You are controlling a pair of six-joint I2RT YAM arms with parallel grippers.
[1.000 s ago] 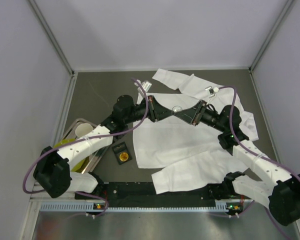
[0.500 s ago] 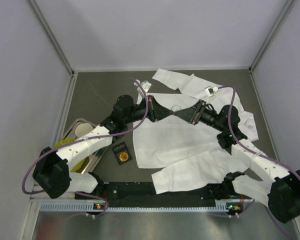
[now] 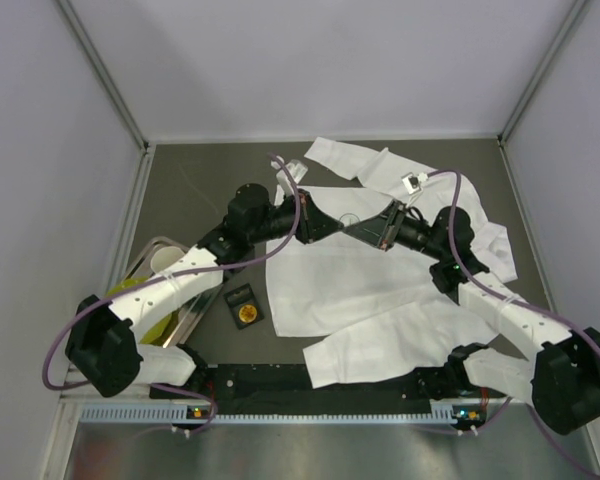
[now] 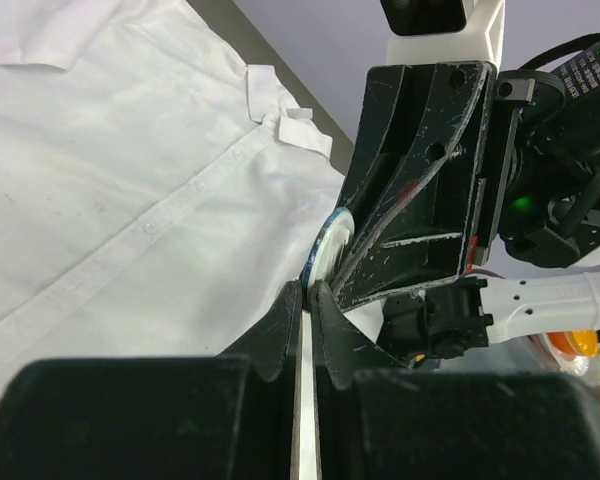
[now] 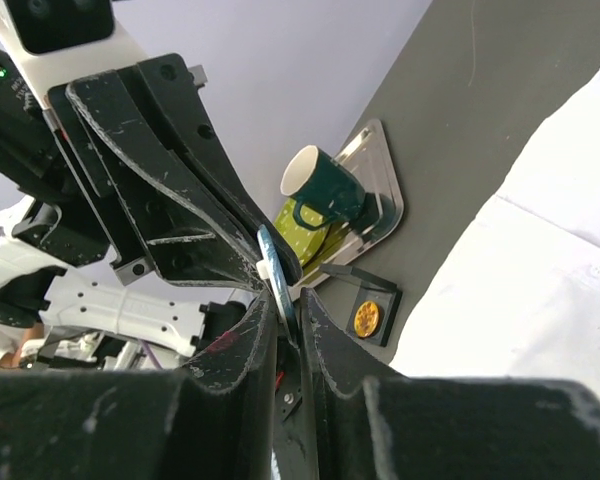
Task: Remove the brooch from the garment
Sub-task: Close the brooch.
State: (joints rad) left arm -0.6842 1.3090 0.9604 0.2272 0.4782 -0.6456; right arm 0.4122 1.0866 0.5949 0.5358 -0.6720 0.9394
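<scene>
Your brooch (image 4: 323, 255) sits just above the middle of the overhead frame, where the two arms meet over the chest of the garment (image 3: 330, 290). In the left wrist view it shows at centre as a small round disc with a blue rim. Treat it as light, hard and probably slick on its faces, so take it across the rim. The fingers of the right gripper (image 5: 280, 305) sit close on either side of that disc and look to be gripping it. The left gripper (image 4: 305, 292) has its fingers together, with their tips at the edge of the brooch, well above the shirt. The cloth is thin and limp and lies well below the brooch, which is already off it. The clasp itself is hidden.
</scene>
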